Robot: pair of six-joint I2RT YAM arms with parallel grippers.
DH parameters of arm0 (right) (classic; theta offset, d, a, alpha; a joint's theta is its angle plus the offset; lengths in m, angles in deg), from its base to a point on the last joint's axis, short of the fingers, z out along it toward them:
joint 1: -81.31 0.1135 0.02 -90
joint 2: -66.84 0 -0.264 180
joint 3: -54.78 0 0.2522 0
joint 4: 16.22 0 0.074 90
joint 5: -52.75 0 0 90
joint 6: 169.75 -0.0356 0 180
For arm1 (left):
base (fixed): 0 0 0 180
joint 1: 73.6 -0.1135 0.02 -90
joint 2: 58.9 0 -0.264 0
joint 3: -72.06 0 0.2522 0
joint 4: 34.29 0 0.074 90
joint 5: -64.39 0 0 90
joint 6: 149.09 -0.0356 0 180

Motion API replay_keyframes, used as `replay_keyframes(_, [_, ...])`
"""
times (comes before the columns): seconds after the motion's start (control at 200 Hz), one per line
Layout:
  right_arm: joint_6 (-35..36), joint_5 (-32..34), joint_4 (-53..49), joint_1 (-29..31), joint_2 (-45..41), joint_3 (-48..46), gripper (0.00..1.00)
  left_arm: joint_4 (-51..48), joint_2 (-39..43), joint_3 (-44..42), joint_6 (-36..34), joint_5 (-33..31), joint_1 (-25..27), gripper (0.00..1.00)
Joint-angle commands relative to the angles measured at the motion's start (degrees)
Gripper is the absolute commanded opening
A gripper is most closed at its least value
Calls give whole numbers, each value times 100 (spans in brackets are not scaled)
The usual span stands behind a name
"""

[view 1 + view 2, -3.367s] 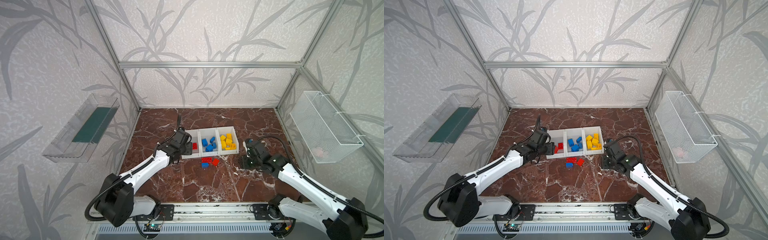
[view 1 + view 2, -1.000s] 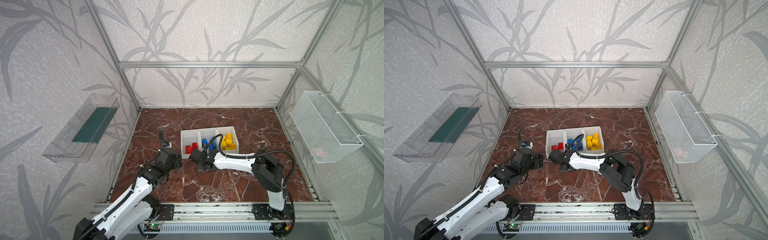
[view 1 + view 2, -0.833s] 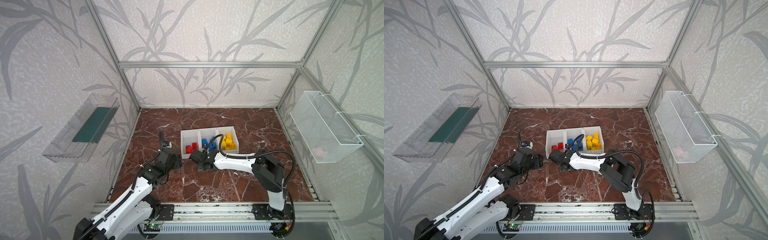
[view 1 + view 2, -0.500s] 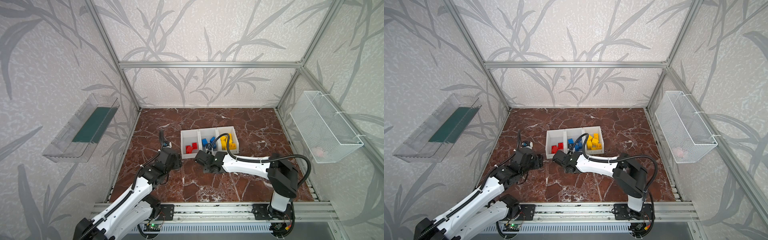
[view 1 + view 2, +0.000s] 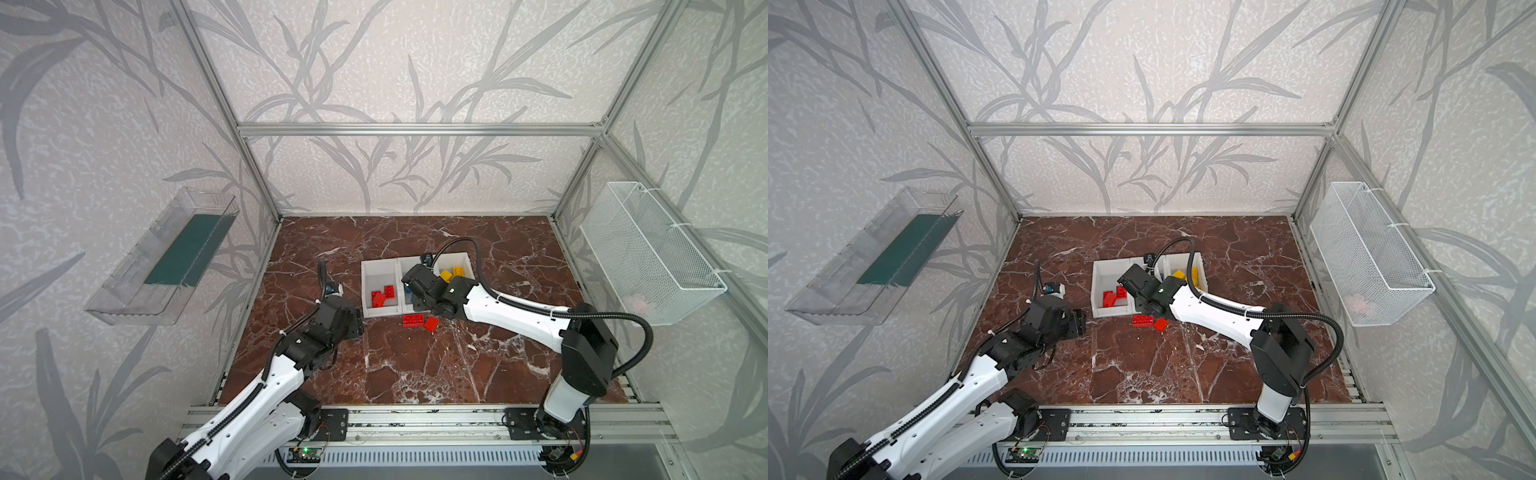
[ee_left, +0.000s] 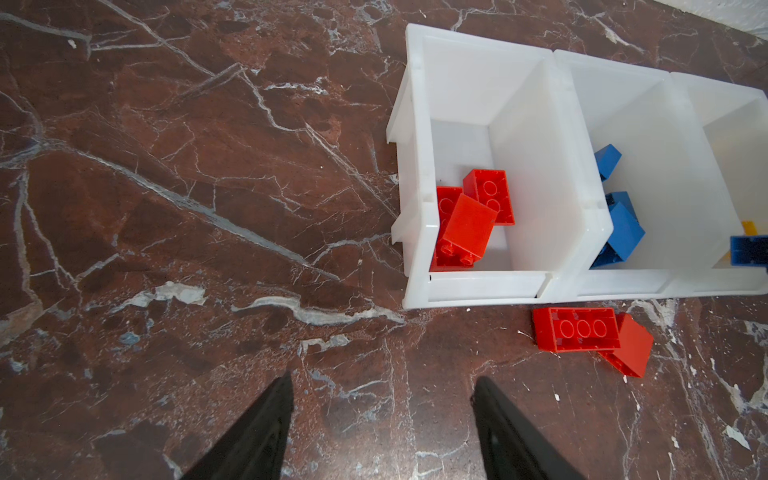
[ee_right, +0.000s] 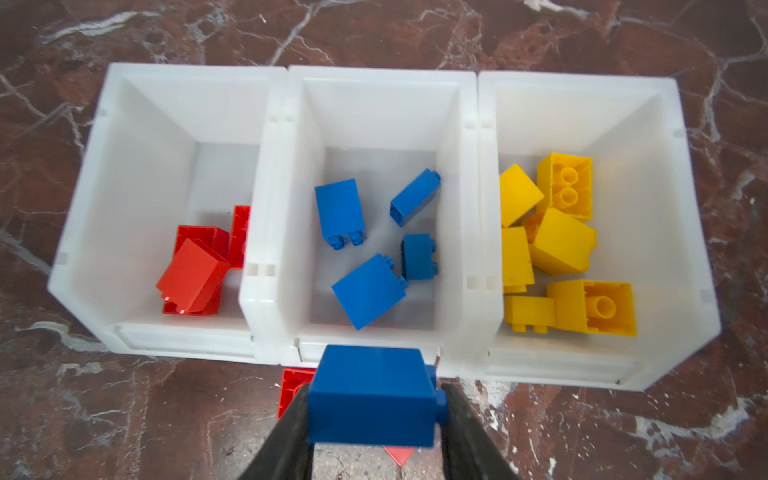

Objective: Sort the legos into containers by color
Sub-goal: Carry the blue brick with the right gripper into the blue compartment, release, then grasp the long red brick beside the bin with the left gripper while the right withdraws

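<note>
Brown marble counter [image 5: 415, 365] fills the floor of your cell. Around it are leaf-patterned walls, with a clear tray [image 5: 166, 266] on the left wall and a white wire basket [image 5: 648, 253] on the right wall.

Your three white containers [image 7: 274, 124] sit joined in a row near the middle of the counter.
- **Left bin** [image 7: 137, 145]: three red bricks [image 7: 195, 274] lie heaped toward its near end.
- **Middle bin** [image 7: 374, 112]: four blue bricks [image 7: 340, 212] lie scattered loose.
- **Right bin** [image 7: 623, 124]: a pile of yellow bricks [image 7: 561, 241], some with the hollow underside showing.

Two more red pieces lie on the counter just near of the row, in front of where the left and middle bins join. One is a long red brick [image 6: 575, 334] lying underside up. A tilted red brick [image 6: 631, 349] touches its right end.

Your right gripper [image 7: 376, 411] is clamped on a blue brick [image 7: 370, 390], with one finger pressed on each short side and the studs toward one finger. You have it hanging above the near rim of the middle bin, over those two loose red pieces, which show partly beneath it.

Your left gripper [image 6: 382, 386] has its fingers apart with nothing between them. It is held over bare counter, to the left and near of the left bin, apart from every brick.
</note>
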Motion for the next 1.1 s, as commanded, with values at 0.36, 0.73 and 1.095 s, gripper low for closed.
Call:
replay_keyframes(0.36, [499, -844, -67, -852, 992, 965, 55, -192, 167, -144, 231, 97, -19, 71])
replay_keyframes(0.73, [556, -882, -138, -911, 457, 789, 65, 145, 69, -206, 44, 689, -13, 71])
replay_keyframes(1.095, [3, -799, -170, -920, -1449, -1333, 64, 673, -633, -111, 112, 1243, 363, 72])
